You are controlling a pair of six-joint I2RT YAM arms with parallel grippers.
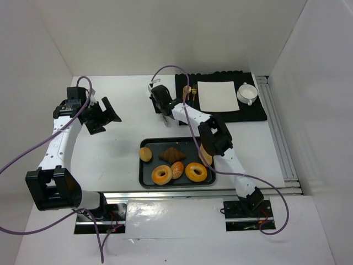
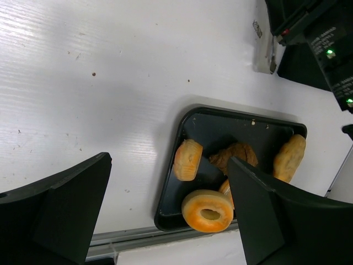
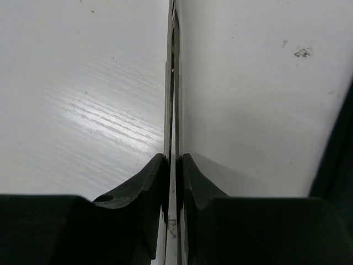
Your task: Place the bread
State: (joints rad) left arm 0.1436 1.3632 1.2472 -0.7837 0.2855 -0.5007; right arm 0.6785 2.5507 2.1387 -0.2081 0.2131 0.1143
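The bread (image 1: 177, 169), a small glossy orange-brown roll, lies in the dark tray (image 1: 142, 182) between two bagels. In the left wrist view only a sliver of the bread (image 2: 224, 187) shows behind my finger. My left gripper (image 1: 105, 116) is open and empty, well left of the tray and above the table; it also shows in the left wrist view (image 2: 168, 163). My right gripper (image 1: 164, 117) is beyond the tray's far edge, shut on a thin metal utensil (image 3: 173, 83) held edge-on between the fingers (image 3: 175, 160). The utensil's tip shows in the left wrist view (image 2: 265, 52).
The tray also holds a tan round bun (image 1: 145, 154), a croissant (image 1: 172, 154), two bagels (image 1: 161, 175) (image 1: 196, 171) and a pale loaf (image 1: 205, 153) partly under the right arm. At the back right, a black mat (image 1: 259, 113) carries a white napkin (image 1: 217, 95), a cup (image 1: 247, 93) and gold cutlery (image 1: 190, 91).
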